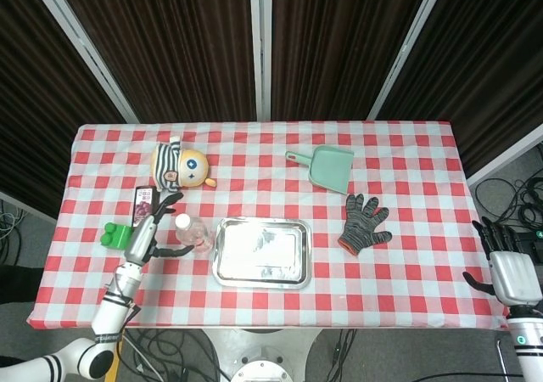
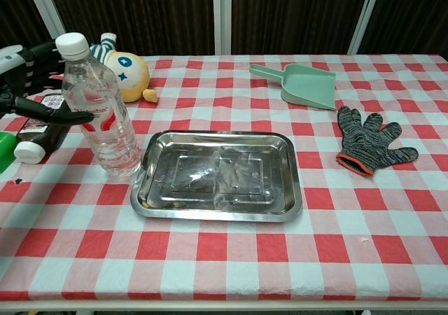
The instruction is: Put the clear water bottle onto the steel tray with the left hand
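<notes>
Standing upright on the checked surface (image 2: 231, 259), clear water bottle (image 2: 98, 108) with white cap, just left of the steel tray (image 2: 218, 175) and not on it. Reaching in from the left at the bottle's side, left hand (image 1: 151, 232), fingers (image 2: 52, 115) spread and apart, one dark tip at the bottle's label, holding nothing. Lying behind that hand, dark juice bottle (image 2: 38, 129) beside a green block (image 1: 114, 233). Further back, striped plush doll (image 1: 180, 168). On the right half, green dustpan (image 2: 297, 85) and grey knit glove (image 2: 367, 141). Hanging off the surface's right edge, right hand (image 1: 509, 273), fingers spread, holding nothing
</notes>
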`<state>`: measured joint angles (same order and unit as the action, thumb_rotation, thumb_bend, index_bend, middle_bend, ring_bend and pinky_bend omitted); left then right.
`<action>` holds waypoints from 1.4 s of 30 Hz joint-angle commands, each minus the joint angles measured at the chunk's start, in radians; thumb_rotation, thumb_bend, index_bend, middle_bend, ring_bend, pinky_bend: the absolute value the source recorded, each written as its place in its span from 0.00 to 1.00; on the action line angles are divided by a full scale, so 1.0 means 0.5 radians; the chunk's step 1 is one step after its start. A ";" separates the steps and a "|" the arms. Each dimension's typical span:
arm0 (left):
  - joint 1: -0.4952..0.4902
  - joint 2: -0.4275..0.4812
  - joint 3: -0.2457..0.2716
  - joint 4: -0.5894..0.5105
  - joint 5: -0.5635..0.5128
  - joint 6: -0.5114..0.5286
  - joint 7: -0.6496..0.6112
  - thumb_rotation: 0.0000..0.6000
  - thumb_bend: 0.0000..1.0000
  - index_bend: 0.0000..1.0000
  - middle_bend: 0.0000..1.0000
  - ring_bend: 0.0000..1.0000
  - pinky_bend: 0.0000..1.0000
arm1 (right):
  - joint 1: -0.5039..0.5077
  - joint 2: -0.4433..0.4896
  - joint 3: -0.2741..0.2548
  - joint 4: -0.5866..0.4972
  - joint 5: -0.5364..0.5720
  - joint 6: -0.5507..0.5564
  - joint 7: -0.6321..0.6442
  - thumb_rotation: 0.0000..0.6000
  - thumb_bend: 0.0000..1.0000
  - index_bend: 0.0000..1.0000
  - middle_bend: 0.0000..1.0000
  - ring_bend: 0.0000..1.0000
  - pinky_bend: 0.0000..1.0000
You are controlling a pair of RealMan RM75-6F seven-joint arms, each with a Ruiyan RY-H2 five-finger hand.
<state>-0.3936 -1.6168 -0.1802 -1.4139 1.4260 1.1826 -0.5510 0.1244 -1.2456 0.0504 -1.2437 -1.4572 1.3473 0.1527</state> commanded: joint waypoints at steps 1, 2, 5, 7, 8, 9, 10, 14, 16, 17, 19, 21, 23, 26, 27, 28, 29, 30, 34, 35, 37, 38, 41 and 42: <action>-0.019 -0.001 0.013 -0.006 0.014 -0.019 -0.008 1.00 0.00 0.16 0.21 0.16 0.23 | 0.001 0.002 0.002 0.000 0.002 0.000 0.003 1.00 0.12 0.00 0.00 0.00 0.00; -0.025 0.002 0.019 -0.008 0.019 -0.027 -0.014 1.00 0.00 0.16 0.21 0.16 0.23 | 0.001 0.002 0.003 0.000 0.003 -0.001 0.005 1.00 0.12 0.00 0.00 0.00 0.00; -0.039 0.013 0.043 -0.015 0.035 -0.048 -0.041 1.00 0.00 0.16 0.23 0.16 0.23 | -0.001 0.004 0.004 0.002 0.005 0.000 0.012 1.00 0.12 0.00 0.00 0.00 0.00; -0.050 0.023 0.059 -0.019 0.041 -0.068 -0.057 1.00 0.00 0.17 0.26 0.16 0.24 | -0.002 0.005 0.004 0.003 0.004 0.002 0.018 1.00 0.12 0.00 0.00 0.00 0.00; -0.055 0.021 0.060 -0.017 0.041 -0.071 -0.056 1.00 0.00 0.18 0.28 0.18 0.25 | -0.002 0.005 0.005 0.004 0.004 0.002 0.019 1.00 0.12 0.00 0.00 0.00 0.00; -0.062 0.015 0.062 -0.013 0.041 -0.075 -0.055 1.00 0.00 0.20 0.29 0.19 0.26 | -0.002 0.006 0.005 0.004 0.004 0.003 0.022 1.00 0.12 0.00 0.00 0.00 0.00; -0.066 0.011 0.064 -0.012 0.041 -0.077 -0.057 1.00 0.00 0.23 0.31 0.21 0.28 | -0.002 0.006 0.005 0.005 0.005 0.003 0.023 1.00 0.12 0.00 0.00 0.00 0.00; -0.069 -0.004 0.067 -0.002 0.035 -0.062 -0.072 1.00 0.02 0.31 0.38 0.26 0.34 | -0.002 0.006 0.006 0.009 0.006 0.002 0.029 1.00 0.12 0.00 0.00 0.00 0.00; -0.069 -0.025 0.052 0.007 0.024 -0.037 -0.077 1.00 0.05 0.35 0.42 0.30 0.37 | -0.002 0.007 0.008 0.008 0.007 0.002 0.031 1.00 0.12 0.00 0.00 0.00 0.00; -0.072 -0.041 0.036 0.015 0.005 -0.031 -0.065 1.00 0.06 0.38 0.44 0.32 0.39 | -0.001 0.007 0.010 0.007 0.008 0.001 0.031 1.00 0.12 0.00 0.00 0.00 0.00; -0.070 -0.075 0.004 0.022 -0.043 -0.010 -0.023 1.00 0.09 0.45 0.51 0.38 0.44 | -0.001 0.008 0.011 0.007 0.011 -0.001 0.032 1.00 0.12 0.00 0.00 0.00 0.00; -0.070 -0.105 -0.021 0.022 -0.086 0.006 0.028 1.00 0.11 0.51 0.57 0.44 0.49 | -0.001 0.009 0.013 0.008 0.014 -0.002 0.032 1.00 0.12 0.00 0.00 0.00 0.00; -0.073 -0.119 -0.036 0.019 -0.113 0.010 0.056 1.00 0.13 0.56 0.62 0.48 0.53 | -0.001 0.009 0.014 0.007 0.016 -0.002 0.031 1.00 0.12 0.00 0.00 0.00 0.00; -0.080 -0.116 -0.045 0.005 -0.128 0.003 0.079 1.00 0.16 0.59 0.64 0.51 0.56 | -0.001 0.010 0.015 0.006 0.017 -0.001 0.032 1.00 0.12 0.00 0.00 0.00 0.00; -0.085 -0.107 -0.049 -0.007 -0.125 0.003 0.089 1.00 0.17 0.59 0.65 0.51 0.56 | -0.002 0.011 0.016 0.005 0.018 0.000 0.034 1.00 0.12 0.00 0.00 0.00 0.00; -0.091 -0.098 -0.054 -0.019 -0.120 0.004 0.098 1.00 0.17 0.59 0.65 0.51 0.56 | -0.002 0.012 0.017 0.006 0.018 0.001 0.034 1.00 0.12 0.00 0.00 0.00 0.00; -0.097 -0.087 -0.061 -0.034 -0.117 0.004 0.108 1.00 0.17 0.59 0.65 0.51 0.56 | -0.003 0.013 0.017 0.006 0.019 0.002 0.035 1.00 0.12 0.00 0.00 0.00 0.00; -0.109 -0.067 -0.073 -0.060 -0.112 0.003 0.126 1.00 0.17 0.59 0.65 0.51 0.56 | -0.004 0.014 0.018 0.006 0.018 0.005 0.037 1.00 0.12 0.00 0.00 0.00 0.00; -0.181 0.043 -0.165 -0.196 -0.096 -0.018 0.218 1.00 0.17 0.59 0.65 0.51 0.57 | -0.006 0.019 0.019 -0.001 0.013 0.015 0.041 1.00 0.12 0.00 0.00 0.00 0.00; -0.205 0.080 -0.199 -0.239 -0.102 -0.032 0.246 1.00 0.17 0.59 0.65 0.51 0.57 | -0.007 0.020 0.019 -0.003 0.012 0.019 0.042 1.00 0.12 0.00 0.00 0.00 0.00; -0.265 0.185 -0.295 -0.357 -0.140 -0.079 0.315 1.00 0.17 0.59 0.65 0.51 0.57 | -0.009 0.024 0.019 -0.011 0.004 0.030 0.042 1.00 0.12 0.00 0.00 0.00 0.00; -0.290 0.233 -0.337 -0.410 -0.167 -0.106 0.350 1.00 0.17 0.59 0.65 0.51 0.57 | -0.010 0.026 0.020 -0.015 0.001 0.036 0.043 1.00 0.12 0.00 0.00 0.00 0.00; -0.371 0.396 -0.469 -0.601 -0.326 -0.235 0.460 1.00 0.18 0.59 0.65 0.52 0.57 | -0.013 0.032 0.021 -0.025 -0.008 0.053 0.046 1.00 0.12 0.00 0.00 0.00 0.00; -0.394 0.454 -0.506 -0.673 -0.406 -0.289 0.496 1.00 0.18 0.59 0.65 0.52 0.57 | -0.015 0.033 0.021 -0.028 -0.011 0.059 0.049 1.00 0.12 0.00 0.00 0.00 0.00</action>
<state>-0.5506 -1.4581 -0.3768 -1.6745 1.2961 1.0968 -0.3547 0.1173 -1.2292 0.0608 -1.2574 -1.4623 1.3765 0.1769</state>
